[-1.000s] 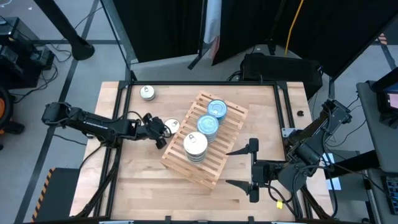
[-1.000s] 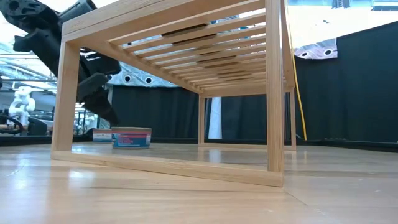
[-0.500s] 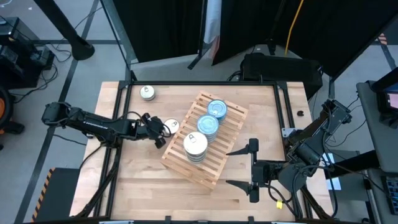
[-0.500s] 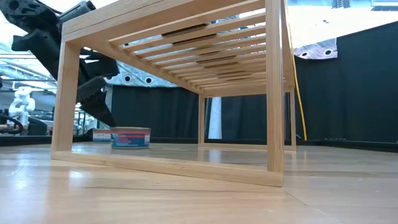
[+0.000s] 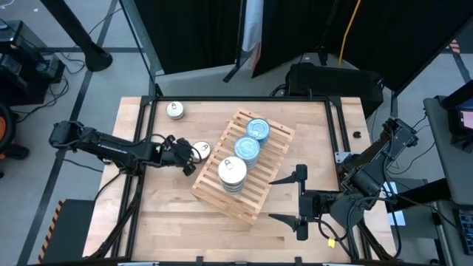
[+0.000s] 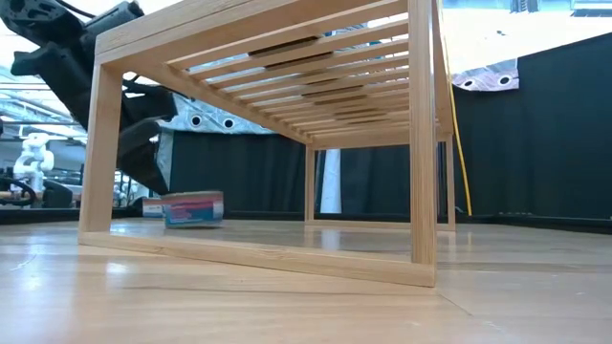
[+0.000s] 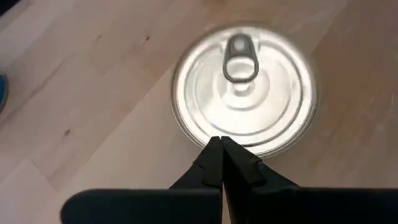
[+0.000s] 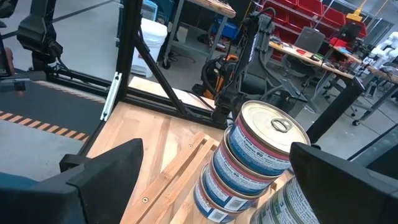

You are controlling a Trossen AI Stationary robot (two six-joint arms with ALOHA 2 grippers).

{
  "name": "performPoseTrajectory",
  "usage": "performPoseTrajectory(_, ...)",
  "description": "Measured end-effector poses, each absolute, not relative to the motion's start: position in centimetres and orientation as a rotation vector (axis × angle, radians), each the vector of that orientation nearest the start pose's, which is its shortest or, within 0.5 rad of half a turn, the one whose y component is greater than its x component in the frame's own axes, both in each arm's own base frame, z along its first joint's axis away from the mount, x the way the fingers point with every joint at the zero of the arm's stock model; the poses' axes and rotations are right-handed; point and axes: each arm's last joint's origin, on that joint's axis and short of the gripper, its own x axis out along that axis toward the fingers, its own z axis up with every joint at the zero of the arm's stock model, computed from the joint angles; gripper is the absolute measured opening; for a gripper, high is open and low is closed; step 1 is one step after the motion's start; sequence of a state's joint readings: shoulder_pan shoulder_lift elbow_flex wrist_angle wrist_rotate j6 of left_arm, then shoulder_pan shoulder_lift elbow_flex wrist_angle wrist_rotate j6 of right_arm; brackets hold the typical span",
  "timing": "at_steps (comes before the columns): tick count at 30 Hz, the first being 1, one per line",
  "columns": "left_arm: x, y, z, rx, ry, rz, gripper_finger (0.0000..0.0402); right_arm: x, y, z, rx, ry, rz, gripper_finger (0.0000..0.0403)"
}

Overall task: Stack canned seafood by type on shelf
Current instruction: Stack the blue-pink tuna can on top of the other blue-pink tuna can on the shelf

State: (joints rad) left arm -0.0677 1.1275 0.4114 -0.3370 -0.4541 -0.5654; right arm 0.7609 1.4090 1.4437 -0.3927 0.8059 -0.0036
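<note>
While the right arm waits at the near right corner of the bench (image 5: 162,222), the left gripper (image 5: 189,154) is seen low over the bench, just left of the shelf (image 5: 259,188), with its jaws pressed together. In the left wrist view the closed fingertips (image 7: 221,149) are placed against the near rim of a silver pull-tab tin (image 7: 244,87), which is tipped slightly on the bench top with its ring upward. In the high view this loose tin (image 5: 202,150) is found just beside the shelf's left edge, touching the gripper tip. In the low view it appears slightly tilted behind the shelf's frame.

A second silver-topped tin (image 5: 175,110) is seen well apart, near the far left corner of the bench.

On the slatted shelf, set at an angle to the bench edges, three stacks are lined up: a silver-topped stack (image 5: 233,174) nearest the front, then two blue-topped stacks (image 5: 247,149) and (image 5: 258,128) behind it.

The right gripper (image 5: 298,202) is held with its jaws spread wide and nothing between them, pointed toward the shelf.
</note>
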Motion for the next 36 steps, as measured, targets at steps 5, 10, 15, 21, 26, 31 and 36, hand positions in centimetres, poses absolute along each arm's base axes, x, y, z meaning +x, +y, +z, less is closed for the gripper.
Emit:
performPoseTrajectory(5, 17.2, -0.5, 13.9, -0.256, 0.948, 0.612, 0.0002, 23.3, 19.3, 40.2, -0.257, 0.255, -0.044, 0.0396)
performPoseTrajectory(10, 16.3, -1.0, 13.7, -0.295, 1.006, 0.654, 0.0002, 23.3, 19.4, 40.1, -0.258, 0.256, -0.044, 0.0396)
performPoseTrajectory(15, 16.2, -2.1, 13.8, -0.304, 1.038, 0.584, 0.0002, 23.3, 19.3, 40.1, -0.26, 0.258, -0.044, 0.0396)
performPoseTrajectory(21, 16.8, -3.5, 16.7, -0.263, 1.053, 0.424, 0.0006, 23.3, 19.3, 40.1, -0.266, 0.263, -0.044, 0.0396)
performPoseTrajectory(26, 16.7, -3.6, 19.8, -0.144, 1.081, 0.405, 0.0046, 23.3, 19.3, 40.0, -0.274, 0.272, -0.045, 0.0396)
performPoseTrajectory(31, 16.5, -3.2, 21.9, 0.089, 1.119, 0.419, 0.0114, 23.3, 19.3, 39.9, -0.276, 0.274, -0.045, 0.0396)
performPoseTrajectory(36, 16.7, -2.9, 22.4, 0.11, 1.125, 0.405, 0.0199, 23.3, 19.3, 39.9, -0.277, 0.275, -0.045, 0.0396)
